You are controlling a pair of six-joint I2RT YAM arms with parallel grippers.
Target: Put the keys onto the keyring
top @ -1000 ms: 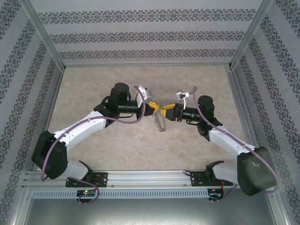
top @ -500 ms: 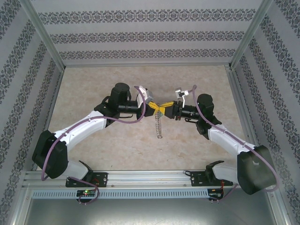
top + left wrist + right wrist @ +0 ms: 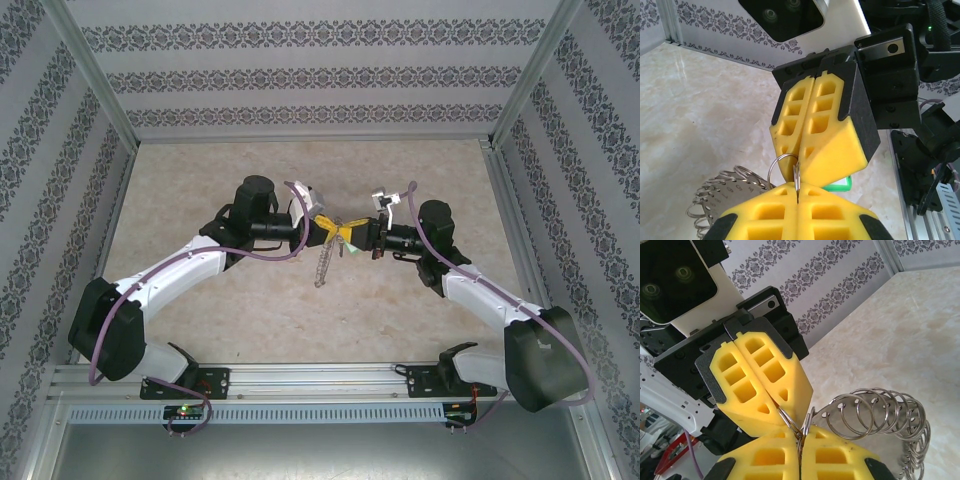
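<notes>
Two tools logged overhead, meeting tip to tip above the surface (image 3: 200,180): left tool (image 3: 330,231) and right tool (image 3: 354,238). The keyring (image 3: 322,268) hangs beneath their junction.

Left wrist: I read my left tool (image 3: 797,192) clenched on a thin loop of the keyring (image 3: 722,192). The right tool (image 3: 801,162) is clenched, with the green key (image 3: 841,183) just behind its tip.

Right wrist: right tool (image 3: 801,435) pads are together at the wire. They pinch a thin loop of the keyring. The silvery coils of the keyring (image 3: 885,412) lie alongside.
</notes>
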